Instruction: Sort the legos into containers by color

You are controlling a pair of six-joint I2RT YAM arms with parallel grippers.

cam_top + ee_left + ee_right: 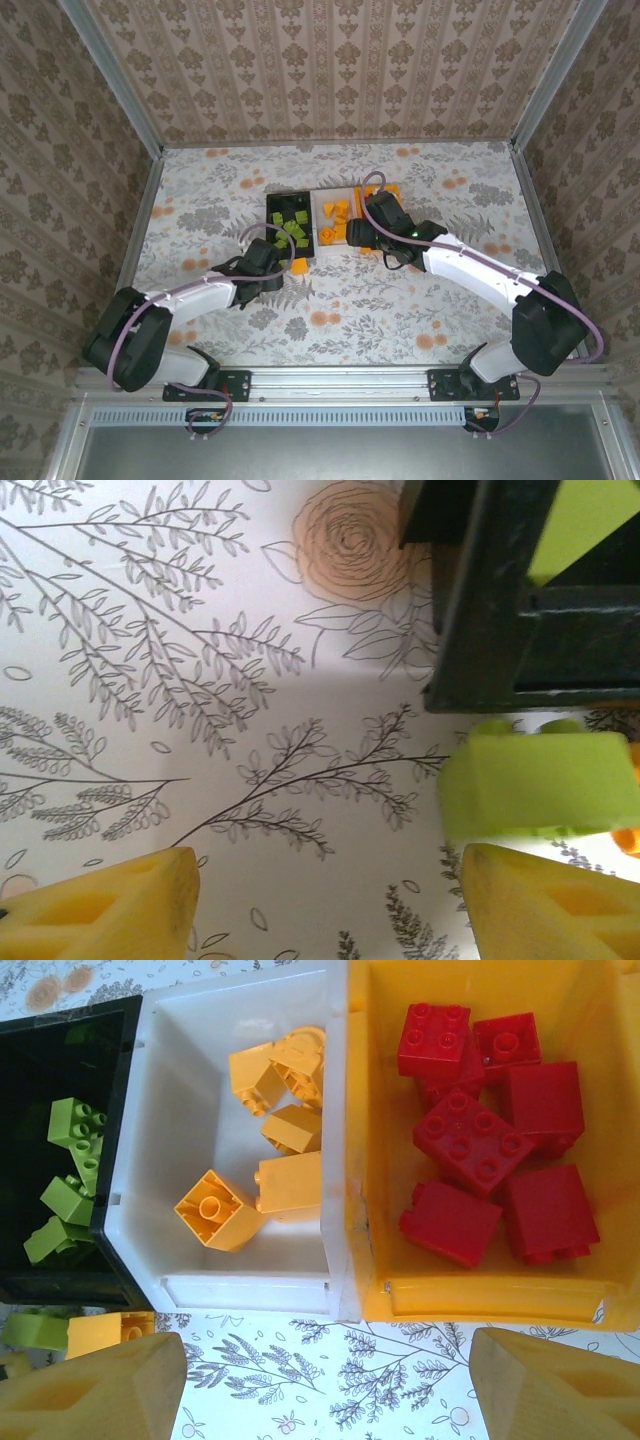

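Three joined containers stand mid-table: a black bin (40, 1070) with lime green legos (75, 1125), a white bin (190, 1080) with orange-yellow legos (290, 1185), and a yellow bin (480, 1295) with red legos (465, 1140). My right gripper (325, 1390) hovers open over the front of the white and yellow bins, where they meet. My left gripper (330, 910) is open low over the table by the black bin's near corner (510, 600). A loose green lego (540, 785) lies just beyond its right finger (550, 900), with nothing between the fingers.
A loose orange-yellow lego (299, 266) lies on the table beside the green one, in front of the black bin (270, 225); both also appear at the right wrist view's lower left, the green lego (35, 1330) and the orange-yellow lego (105, 1330). Metal rails and patterned walls enclose the table.
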